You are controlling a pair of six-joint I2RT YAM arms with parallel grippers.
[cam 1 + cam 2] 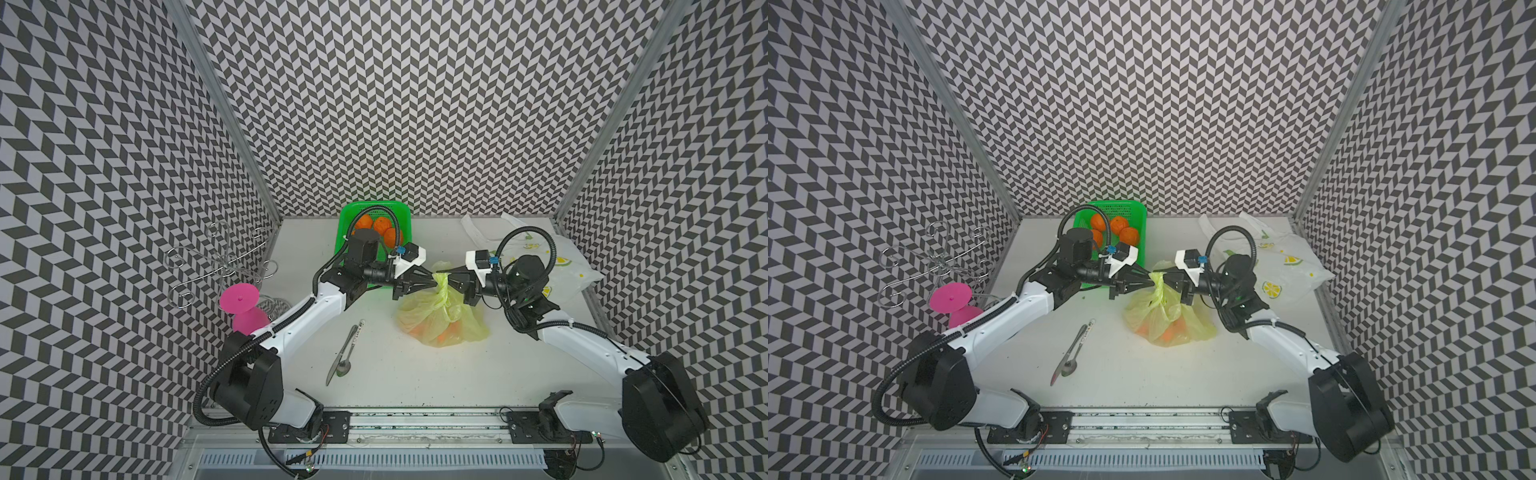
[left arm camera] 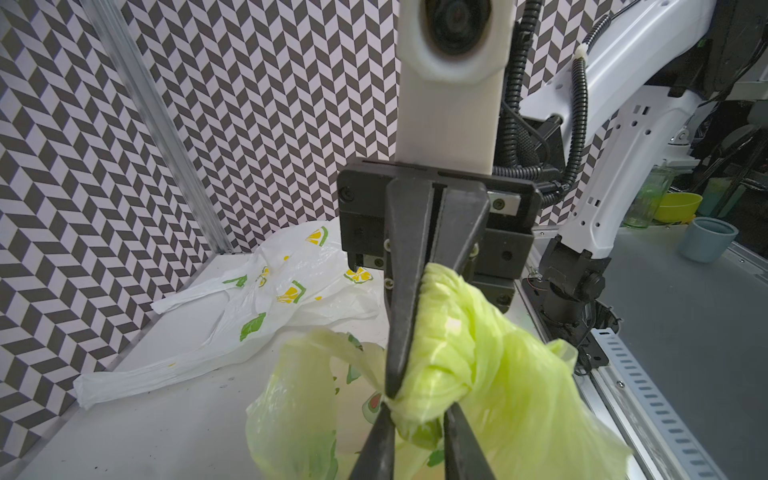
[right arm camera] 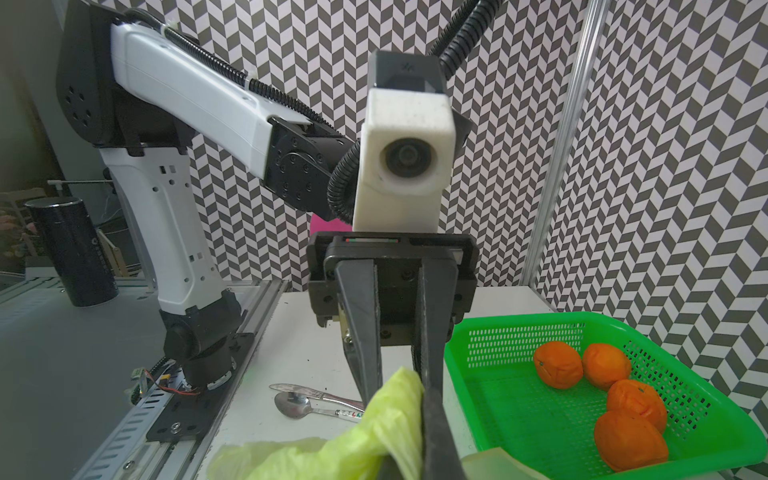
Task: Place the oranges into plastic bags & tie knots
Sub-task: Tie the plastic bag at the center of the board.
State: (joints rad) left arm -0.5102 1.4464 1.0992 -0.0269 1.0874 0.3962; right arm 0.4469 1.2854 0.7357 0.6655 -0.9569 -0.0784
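3 wall panels (image 1: 415, 104) in a black-and-white chevron print closed the cell at the back and both sides, joined by 2 aluminium corner posts (image 1: 224, 104). The white tabletop (image 1: 415, 374) was evenly lit. A slotted metal rail (image 1: 374, 459) ran along its front edge. Outside the cell, a grey bench (image 2: 685, 332) held a blue cup (image 2: 708, 239) and a yellow bowl (image 2: 677, 205).

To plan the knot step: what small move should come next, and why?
Probably close the left end effector on the plastic: only the right end effector pinches the twisted handles of the translucent yellow-green plastic bag, which holds small round oranges, so the knot seems not yet ready to tighten.
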